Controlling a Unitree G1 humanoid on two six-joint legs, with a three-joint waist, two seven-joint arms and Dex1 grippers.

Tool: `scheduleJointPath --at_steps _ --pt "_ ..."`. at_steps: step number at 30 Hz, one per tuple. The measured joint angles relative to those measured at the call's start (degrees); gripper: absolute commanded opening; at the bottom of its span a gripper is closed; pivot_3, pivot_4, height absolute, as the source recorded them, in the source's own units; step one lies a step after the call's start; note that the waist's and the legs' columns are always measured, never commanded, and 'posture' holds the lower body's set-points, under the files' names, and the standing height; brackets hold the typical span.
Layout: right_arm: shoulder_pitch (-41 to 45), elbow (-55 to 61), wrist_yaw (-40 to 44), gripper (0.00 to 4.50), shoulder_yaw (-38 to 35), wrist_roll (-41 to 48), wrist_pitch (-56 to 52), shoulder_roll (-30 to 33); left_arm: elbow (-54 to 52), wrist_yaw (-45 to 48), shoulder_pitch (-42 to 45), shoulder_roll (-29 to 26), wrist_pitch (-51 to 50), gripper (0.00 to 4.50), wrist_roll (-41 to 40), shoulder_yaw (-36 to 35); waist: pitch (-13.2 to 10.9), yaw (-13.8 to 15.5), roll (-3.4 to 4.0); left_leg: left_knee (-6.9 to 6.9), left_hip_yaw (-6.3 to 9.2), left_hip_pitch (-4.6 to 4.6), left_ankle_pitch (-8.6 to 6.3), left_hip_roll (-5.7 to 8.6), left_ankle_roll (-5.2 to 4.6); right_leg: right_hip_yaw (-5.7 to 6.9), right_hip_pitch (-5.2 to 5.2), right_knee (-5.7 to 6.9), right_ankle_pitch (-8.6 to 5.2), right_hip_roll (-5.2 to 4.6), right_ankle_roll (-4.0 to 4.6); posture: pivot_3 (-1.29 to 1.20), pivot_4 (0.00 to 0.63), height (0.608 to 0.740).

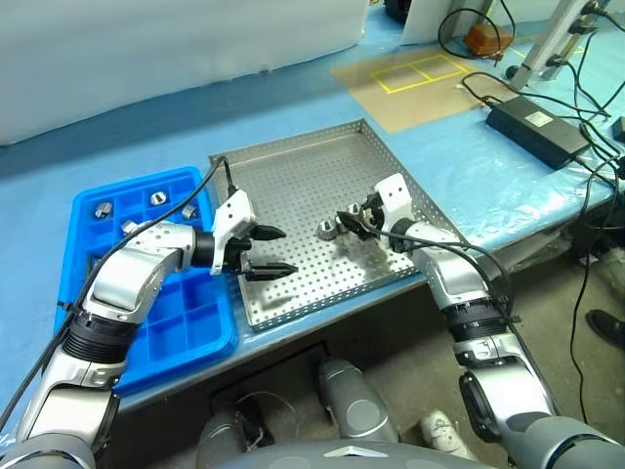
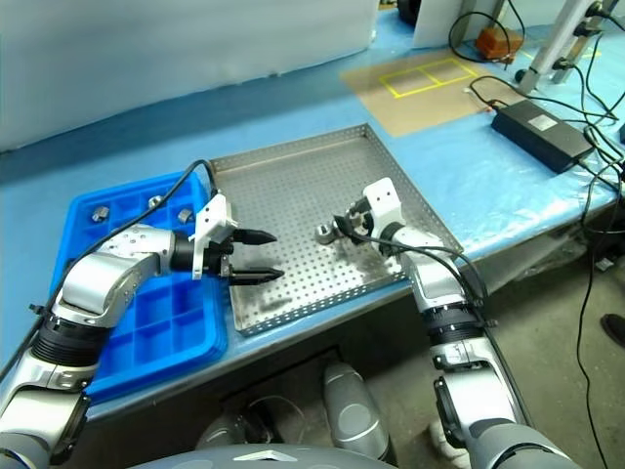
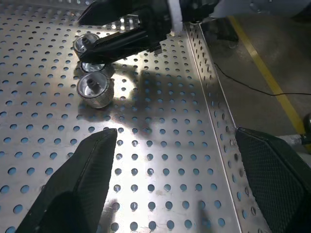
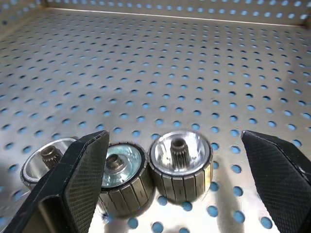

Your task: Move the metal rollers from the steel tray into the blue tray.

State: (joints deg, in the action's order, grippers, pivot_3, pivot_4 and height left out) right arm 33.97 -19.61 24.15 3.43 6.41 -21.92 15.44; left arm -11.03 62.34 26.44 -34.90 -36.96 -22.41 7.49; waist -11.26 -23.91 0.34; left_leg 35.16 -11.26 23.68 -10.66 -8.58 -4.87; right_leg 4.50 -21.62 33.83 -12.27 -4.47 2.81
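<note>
From the head cameras: my left gripper (image 1: 270,252) hangs spread wide and empty over the steel tray's (image 1: 293,176) near-left part, just beside the blue tray (image 1: 195,332). My right gripper (image 1: 350,221) reaches in from the steel tray's right side, fingers apart, its tips at a small cluster of metal rollers (image 1: 328,230) lying on the perforated floor near the tray's middle. Four more rollers (image 1: 103,208) sit in compartments at the blue tray's far end. A black power brick (image 1: 539,125) and cables lie on the blue-covered table (image 1: 469,176) beyond the steel tray.

From my left wrist: my two fingers (image 3: 77,184) stand far apart with only perforated steel between them. Ahead, the rollers (image 3: 95,90) rest on the tray floor, and my right gripper's black fingers (image 3: 121,43) lie over the farther ones; whether they touch I cannot tell.

From my right wrist: my fingers (image 4: 73,179) are wide open. Three rollers stand in a row on the tray floor, close together; one (image 4: 180,162) lies between my fingers, one (image 4: 121,174) is partly behind my finger, and the third (image 4: 46,162) lies outside it.
</note>
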Motion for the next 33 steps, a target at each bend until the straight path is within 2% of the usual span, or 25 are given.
scheduleJointPath --at_steps 3,12,21,22,26,33 --pt "1.3 -2.7 -1.0 4.5 0.1 -0.6 1.9 -0.4 -0.6 -1.4 0.0 0.3 -0.3 4.07 -0.2 0.0 0.0 -0.2 0.01 -0.01 0.0 -0.2 -0.01 0.01 0.01 0.0 0.21 0.0 -0.17 -0.02 -0.28 -0.71 0.15 0.74" --pt "1.4 -3.9 -0.6 4.5 2.0 -2.3 3.9 -2.2 -0.3 -4.2 -0.8 0.8 0.8 4.07 0.2 0.3 0.0 -0.4 0.01 -0.12 0.0 -0.22 0.02 -0.09 0.06 0.02 0.15 -0.02 -0.02 0.04 -0.04 -0.71 0.15 0.74" --pt "2.8 -6.1 0.9 4.5 1.9 -2.4 3.7 -4.3 1.0 -5.2 -0.9 1.3 2.2 4.07 1.3 0.8 0.0 -0.6 0.0 -0.13 -0.01 -0.29 0.04 -0.13 0.11 0.02 0.17 0.0 -0.18 0.07 -0.31 -0.7 0.15 0.74" --pt "2.8 -6.2 1.6 4.1 2.0 -2.4 3.7 -4.2 1.0 -5.3 -1.0 1.3 2.3 4.11 1.4 0.9 0.0 -0.5 0.0 -0.13 -0.01 -0.29 0.04 -0.13 0.11 0.02 0.18 -0.01 -0.17 0.07 -0.3 -0.7 0.15 0.74" --pt "1.7 -3.6 5.9 3.05 2.3 -1.8 2.5 -3.3 1.2 -5.8 -1.5 1.3 2.9 4.11 2.0 0.9 0.0 -0.4 0.0 -0.21 -0.01 -0.27 0.04 -0.13 0.11 0.02 0.14 -0.04 -0.13 0.07 -0.22 -0.7 0.15 0.74" --pt "0.9 0.7 10.7 3.03 3.4 -1.0 -2.2 -2.0 1.3 -6.5 -1.7 1.6 3.3 4.11 2.5 1.0 0.0 -0.3 0.01 -0.28 -0.02 -0.24 0.05 -0.11 0.12 0.02 0.09 -0.06 -0.05 0.07 -0.07 -0.7 0.15 0.74"
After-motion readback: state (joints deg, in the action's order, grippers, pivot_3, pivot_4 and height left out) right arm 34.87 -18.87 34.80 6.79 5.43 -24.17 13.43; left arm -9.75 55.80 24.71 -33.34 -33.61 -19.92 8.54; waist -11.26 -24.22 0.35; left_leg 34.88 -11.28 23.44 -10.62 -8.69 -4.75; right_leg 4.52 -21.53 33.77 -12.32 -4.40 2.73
